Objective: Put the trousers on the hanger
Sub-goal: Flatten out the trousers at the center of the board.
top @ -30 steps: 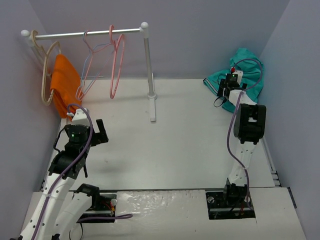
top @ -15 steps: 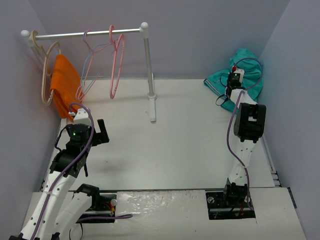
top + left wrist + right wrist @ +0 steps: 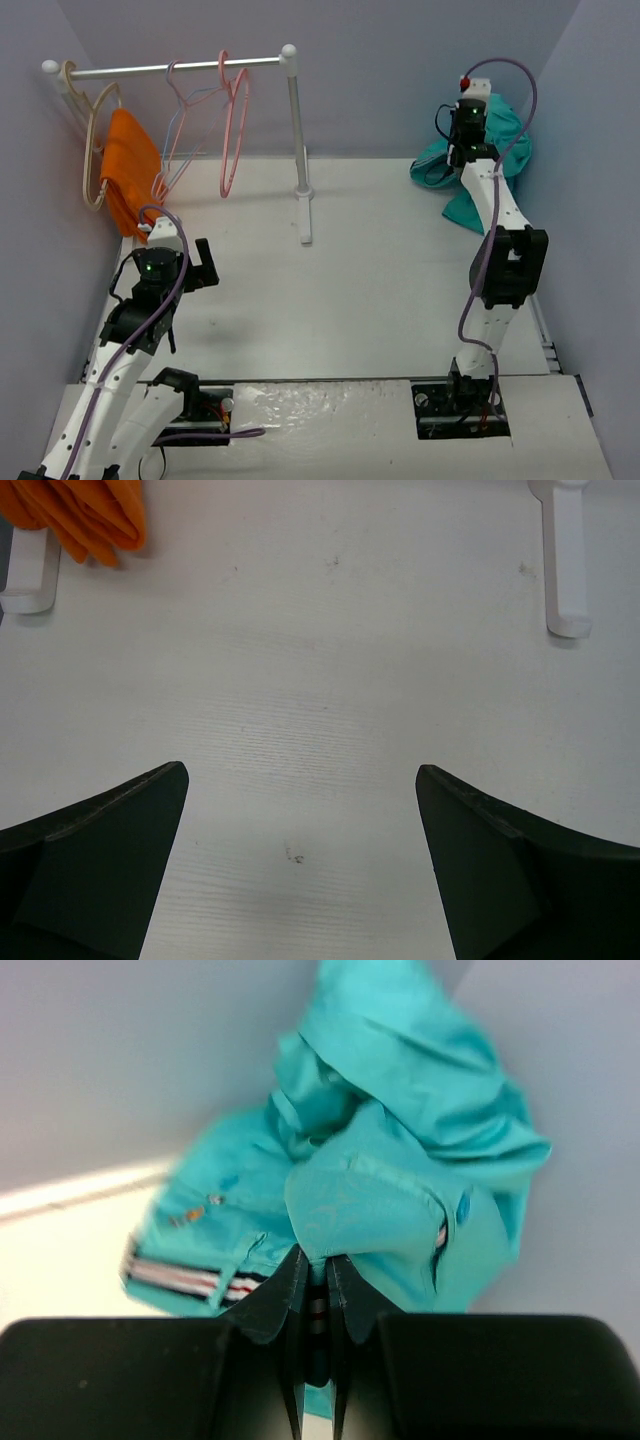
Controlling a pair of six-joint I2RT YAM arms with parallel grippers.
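Observation:
The teal trousers (image 3: 505, 150) lie bunched at the far right against the wall, partly lifted. My right gripper (image 3: 316, 1268) is shut on a fold of the trousers (image 3: 390, 1190), the striped band pinched between its jaws. In the top view the right gripper (image 3: 462, 158) is raised over the heap. The salmon-pink hanger (image 3: 234, 125) hangs from the rail (image 3: 170, 68) at the back left. My left gripper (image 3: 300, 790) hangs open over bare table, nothing between its fingers; in the top view the left gripper (image 3: 204, 265) is near the left edge.
An orange cloth (image 3: 130, 180) drapes on a thick beige hanger (image 3: 92, 150) at the rail's left end, with thin pale hangers (image 3: 180, 130) beside it. The rack's white post (image 3: 300, 140) and foot (image 3: 565, 560) stand mid-table. Walls close in left and right.
My right gripper shut on the trousers and rose toward the back wall, pulling fabric up. The left arm stayed still.

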